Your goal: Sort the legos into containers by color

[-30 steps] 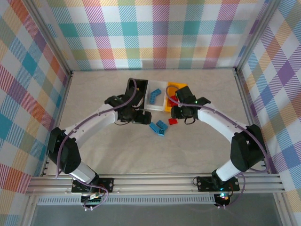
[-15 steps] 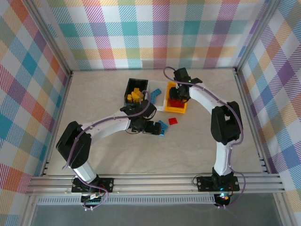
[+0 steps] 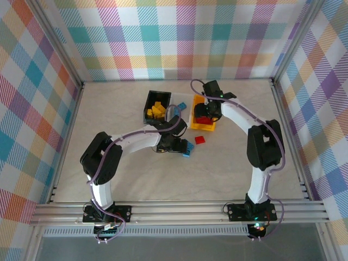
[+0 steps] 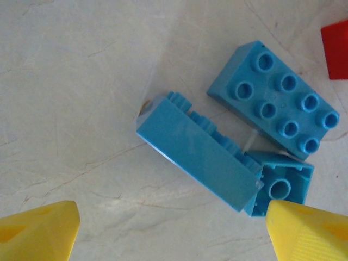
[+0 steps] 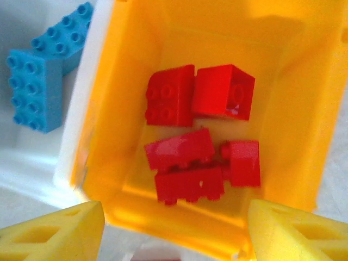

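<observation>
Nearly sorted, with a few stragglers left outside the bins.

Small red studded plastic bricks (image 5: 201, 136) lie in the yellow-orange open plastic bin (image 5: 304, 109) under my right jaws, which stand apart and empty. Yellow bricks (image 3: 157, 110) sit in the black bin (image 3: 147, 106), and blue ones (image 5: 41, 81) in the white bin (image 5: 76, 157). Loose on the pale surface (image 4: 81, 81) are a cluster of blue bricks (image 4: 201, 149) between my left jaws, which are apart and touch nothing, and one red brick (image 3: 200, 140) nearby.

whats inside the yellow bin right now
Five red legos lie loose on the floor of the yellow-orange bin. All the pieces in there are red; anything beneath them is covered.
</observation>
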Controlling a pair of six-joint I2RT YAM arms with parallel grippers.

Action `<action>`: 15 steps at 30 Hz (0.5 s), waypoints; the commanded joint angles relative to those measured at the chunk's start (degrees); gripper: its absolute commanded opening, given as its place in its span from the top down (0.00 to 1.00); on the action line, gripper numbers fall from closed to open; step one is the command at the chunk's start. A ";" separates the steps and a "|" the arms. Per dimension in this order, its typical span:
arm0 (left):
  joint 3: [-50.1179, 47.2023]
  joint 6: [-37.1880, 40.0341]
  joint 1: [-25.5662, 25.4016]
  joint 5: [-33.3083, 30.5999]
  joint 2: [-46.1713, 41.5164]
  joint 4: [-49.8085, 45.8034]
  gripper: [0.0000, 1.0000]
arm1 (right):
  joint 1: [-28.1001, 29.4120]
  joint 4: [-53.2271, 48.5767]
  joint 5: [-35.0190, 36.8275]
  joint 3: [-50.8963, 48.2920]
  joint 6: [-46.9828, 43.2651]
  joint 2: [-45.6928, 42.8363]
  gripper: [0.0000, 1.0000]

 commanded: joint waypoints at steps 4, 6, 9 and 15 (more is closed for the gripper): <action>3.96 -2.06 0.57 -1.82 4.63 0.40 0.15 | -0.25 3.72 -5.51 -9.88 3.98 -12.63 0.29; 4.53 -2.11 1.02 -2.42 5.80 0.20 0.16 | -0.25 4.28 -6.45 -12.48 4.54 -15.25 0.29; 4.79 -2.11 1.83 -2.41 7.08 0.30 0.21 | -0.09 4.23 -7.66 -15.38 4.92 -18.57 0.29; 3.41 -2.18 2.27 -3.05 6.59 0.02 0.41 | 0.02 4.05 -7.87 -19.43 5.10 -22.79 0.29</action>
